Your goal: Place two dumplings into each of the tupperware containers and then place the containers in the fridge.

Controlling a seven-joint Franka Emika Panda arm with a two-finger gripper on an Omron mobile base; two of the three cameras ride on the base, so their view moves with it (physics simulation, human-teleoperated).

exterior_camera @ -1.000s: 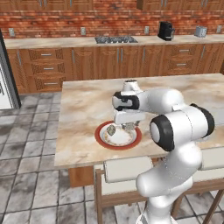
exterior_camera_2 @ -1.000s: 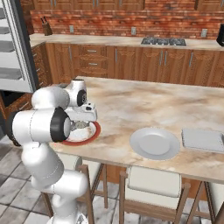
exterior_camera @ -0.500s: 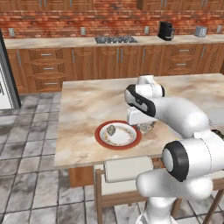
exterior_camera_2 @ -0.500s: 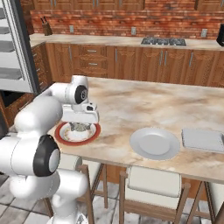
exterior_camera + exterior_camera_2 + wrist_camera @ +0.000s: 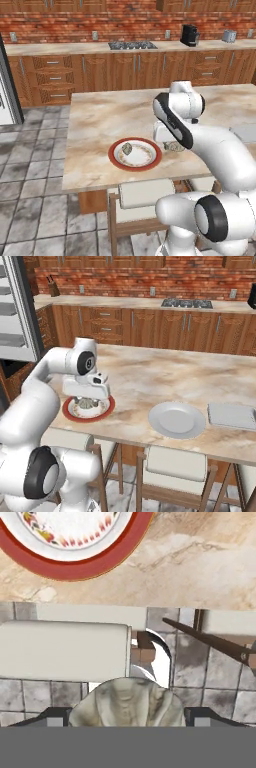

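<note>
Held between the fingers of the tool (image 5: 128, 712) is one dumpling (image 5: 128, 703), a pale lumpy piece that sits wide in the jaws (the two dark tips stand just outside it on either side). From the left base camera the tool (image 5: 172, 146) hangs just beside the right rim of the red-rimmed plate (image 5: 116, 161), over the marble counter (image 5: 100, 115), with the dumpling (image 5: 173, 147) showing under the hand. Another dumpling (image 5: 127, 148) lies on the plate's left part. In the right base camera a round pale grey plate (image 5: 176, 420) sits further along the counter, and next to it a pale tupperware container (image 5: 232, 416). The fridge (image 5: 15, 311) stands open at far left.
</note>
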